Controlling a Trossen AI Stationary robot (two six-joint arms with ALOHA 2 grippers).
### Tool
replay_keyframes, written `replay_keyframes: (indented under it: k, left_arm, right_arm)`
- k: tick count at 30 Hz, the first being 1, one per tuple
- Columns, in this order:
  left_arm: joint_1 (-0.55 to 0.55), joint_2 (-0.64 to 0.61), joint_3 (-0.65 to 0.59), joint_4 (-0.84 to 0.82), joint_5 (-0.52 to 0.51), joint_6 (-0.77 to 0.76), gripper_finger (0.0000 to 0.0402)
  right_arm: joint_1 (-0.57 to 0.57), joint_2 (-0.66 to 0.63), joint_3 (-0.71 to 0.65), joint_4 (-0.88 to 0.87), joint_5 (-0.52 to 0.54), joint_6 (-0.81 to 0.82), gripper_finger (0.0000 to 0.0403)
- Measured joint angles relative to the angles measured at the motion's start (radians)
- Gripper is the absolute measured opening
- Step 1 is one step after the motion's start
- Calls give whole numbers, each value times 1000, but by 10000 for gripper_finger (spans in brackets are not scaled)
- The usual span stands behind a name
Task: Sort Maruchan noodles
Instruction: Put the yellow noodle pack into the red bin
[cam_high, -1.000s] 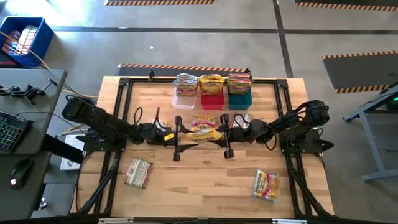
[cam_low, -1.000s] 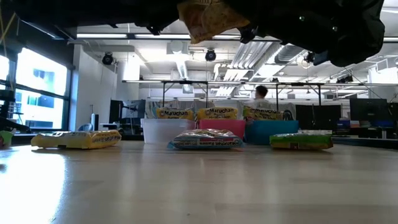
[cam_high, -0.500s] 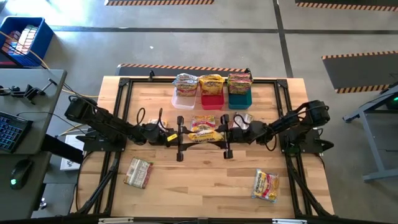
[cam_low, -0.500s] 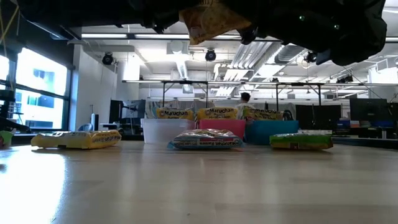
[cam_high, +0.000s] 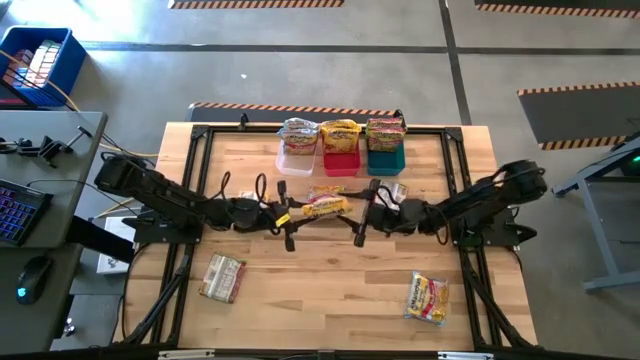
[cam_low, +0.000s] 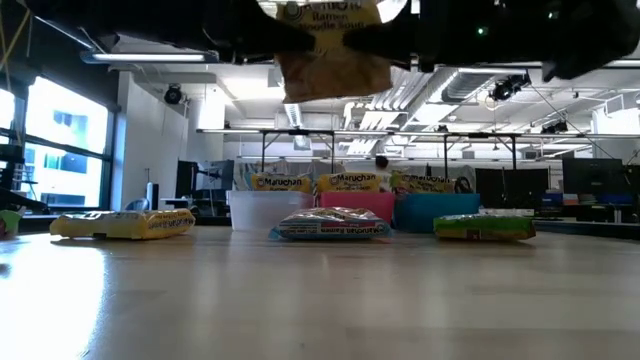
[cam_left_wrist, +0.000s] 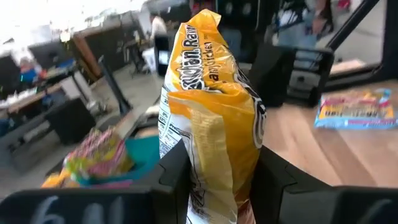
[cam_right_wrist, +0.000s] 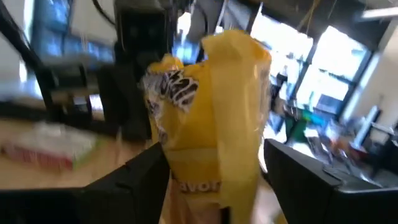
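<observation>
A yellow-orange Maruchan noodle packet (cam_high: 325, 207) hangs in the air above the table's middle, between my two grippers. My left gripper (cam_high: 290, 213) comes at it from the table's left and is shut on it (cam_left_wrist: 211, 106). My right gripper (cam_high: 362, 212) faces it from the right, open. Its fingers stand on either side of the packet's other end (cam_right_wrist: 211, 112). In the low view the packet (cam_low: 330, 60) hangs high, face on. Below it a silvery packet (cam_high: 325, 190) lies flat on the wood. My left gripper pinches the packet's left end (cam_left_wrist: 211, 180) between its two fingers (cam_left_wrist: 177, 177), which reach in level from the table's left. The packet stands on edge, lifted clear of the table. My right gripper has its fingers (cam_right_wrist: 292, 174) close beside the packet's flat faces; whether they touch it I cannot tell.
At the far edge stand a clear bin (cam_high: 297, 158), a red bin (cam_high: 340, 160) and a teal bin (cam_high: 386, 158), each with packets upright in it. Loose packets lie at the near left (cam_high: 223, 277), near right (cam_high: 427, 298) and beside my right gripper (cam_high: 396, 190).
Both wrists have rolled and tipped while staying in place above the table's middle. The yellow packet has turned about between them. It lay broad side up in the high view and now stands on edge; in the low view it shows its printed face.
</observation>
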Motion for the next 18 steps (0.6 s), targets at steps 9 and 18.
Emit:
replay_keyframes:
  k: [9, 18]
  left_arm:
    - [56, -20, 0, -154, -51, -98, 96]
    - [63, -20, 0, -185, -25, -118, 96]
  right_arm:
    - [-12, -186, 317, -1031, 6, 143, 241]
    - [-27, 4, 714, -1541, -21, 143, 241]
